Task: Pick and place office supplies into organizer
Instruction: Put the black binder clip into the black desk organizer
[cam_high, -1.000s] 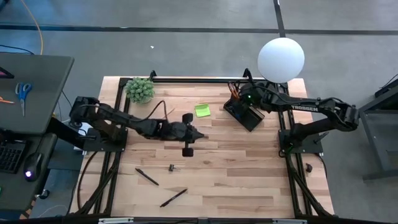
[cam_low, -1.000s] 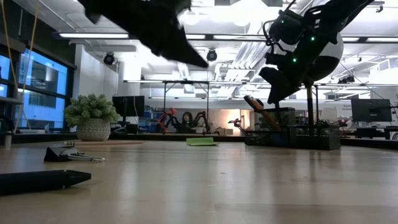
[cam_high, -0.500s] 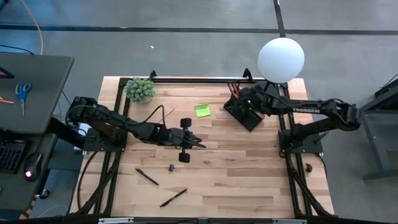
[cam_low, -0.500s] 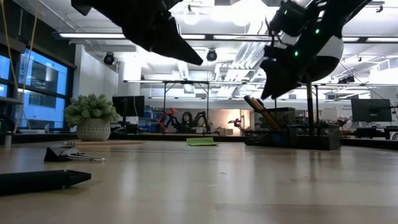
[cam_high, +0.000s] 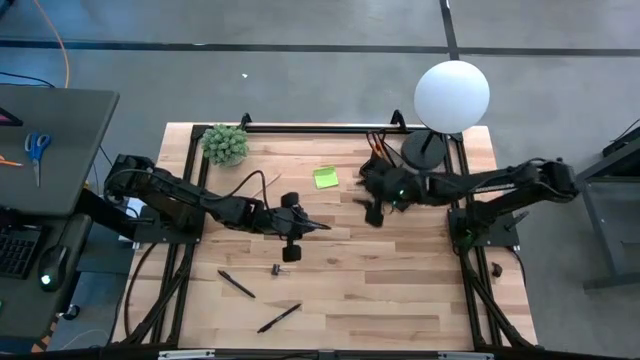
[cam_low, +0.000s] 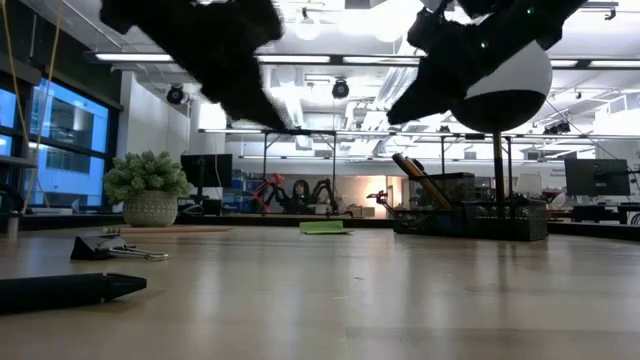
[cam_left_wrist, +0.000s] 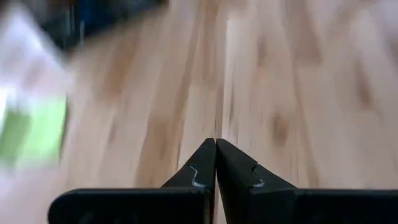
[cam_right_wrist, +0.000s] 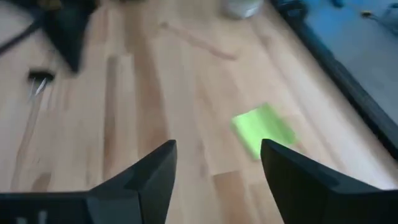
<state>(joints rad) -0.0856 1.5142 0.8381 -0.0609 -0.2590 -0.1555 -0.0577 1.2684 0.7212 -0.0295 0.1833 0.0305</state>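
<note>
The black organizer stands at the table's far right beside the lamp, with pencils sticking up out of it; in the high view my right arm covers most of it. The lime-green sticky pad lies flat at the far middle and also shows in the right wrist view. Two black pens and a small dark clip lie near the front left. My left gripper is shut and empty above the table's middle. My right gripper is open and empty, just near of the organizer, to the pad's right.
A white globe lamp on a black base stands at the far right corner. A small potted plant is at the far left. Blue-handled scissors lie on a side desk off the table. Bare wood shows at the near right.
My right gripper has left its place over the organizer and gone toward the table's left and near edge, ending beside the sticky pad. My left gripper has drawn back a little toward the table's left and near edge.
</note>
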